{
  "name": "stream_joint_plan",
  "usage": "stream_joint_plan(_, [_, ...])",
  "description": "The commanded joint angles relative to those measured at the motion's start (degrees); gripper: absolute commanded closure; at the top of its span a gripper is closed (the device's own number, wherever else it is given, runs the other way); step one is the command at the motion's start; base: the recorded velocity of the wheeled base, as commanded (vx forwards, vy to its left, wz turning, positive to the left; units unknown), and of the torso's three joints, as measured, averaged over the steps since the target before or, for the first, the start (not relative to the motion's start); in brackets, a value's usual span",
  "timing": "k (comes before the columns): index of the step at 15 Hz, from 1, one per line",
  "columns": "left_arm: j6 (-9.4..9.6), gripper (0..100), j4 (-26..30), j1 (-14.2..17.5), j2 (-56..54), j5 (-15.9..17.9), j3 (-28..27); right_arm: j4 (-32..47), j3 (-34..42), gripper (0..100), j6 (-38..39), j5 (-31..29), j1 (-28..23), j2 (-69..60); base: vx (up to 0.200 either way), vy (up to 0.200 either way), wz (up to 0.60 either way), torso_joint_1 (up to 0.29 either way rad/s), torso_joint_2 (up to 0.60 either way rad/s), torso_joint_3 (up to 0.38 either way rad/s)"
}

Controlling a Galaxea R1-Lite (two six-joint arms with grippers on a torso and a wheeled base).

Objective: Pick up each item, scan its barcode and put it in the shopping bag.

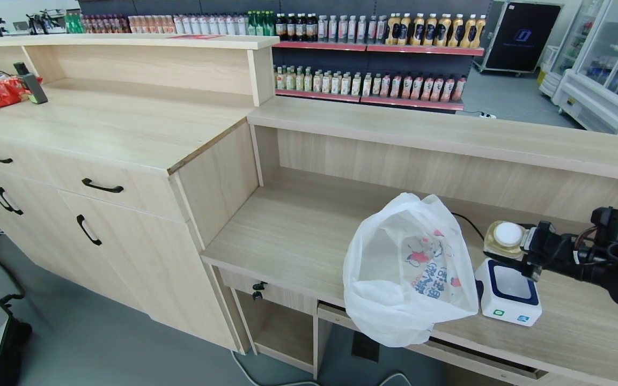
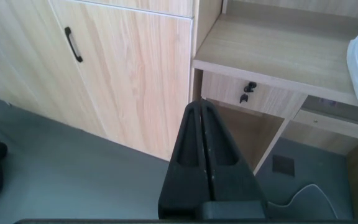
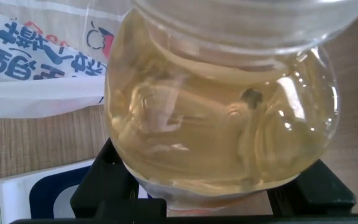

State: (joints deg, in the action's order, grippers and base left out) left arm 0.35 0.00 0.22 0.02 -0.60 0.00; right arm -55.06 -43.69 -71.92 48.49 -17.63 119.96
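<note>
The wooden counter (image 1: 298,236) is carrying the white shopping bag (image 1: 408,268) at lower centre-right. Just right of it, the scanner (image 1: 507,289) is sitting under the pale-yellow bottle (image 1: 505,238) that the right gripper (image 1: 526,244) is clamping. The left gripper (image 2: 207,143) is hanging pinched together, empty.

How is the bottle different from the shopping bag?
The bottle is clear with yellowish liquid and held by the right gripper; the shopping bag is white, printed, and sits on the counter. The bottle looks smaller than the shopping bag. Both are near the scanner.
</note>
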Motion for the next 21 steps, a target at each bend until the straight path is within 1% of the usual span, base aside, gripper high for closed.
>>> stream_joint_plan(1, [0.09, 100, 0.0, 0.0, 0.0, 0.0, 0.0, 0.0, 0.3, 100, -0.1, 0.0, 0.0, 0.1, 0.0, 0.0, 0.0, 0.0, 0.0, 0.0])
stream_joint_plan(7, [0.0, 100, 0.0, 0.0, 0.0, 0.0, 0.0, -0.4, 0.2, 100, -0.4, -0.2, 0.0, 0.5, 0.0, 0.0, 0.0, 0.0, 0.0, 0.0])
stream_joint_plan(9, [0.0, 100, 0.0, 0.0, 0.0, 0.0, 0.0, 0.1, 0.4, 100, -1.8, -0.2, -0.1, 0.2, 0.0, 0.0, 0.0, 0.0, 0.0, 0.0])
stream_joint_plan(21, [0.0, 100, 0.0, 0.0, 0.0, 0.0, 0.0, 0.1, 1.6, 100, -2.1, 0.0, -0.3, -1.9, 0.0, 0.0, 0.0, 0.0, 0.0, 0.0])
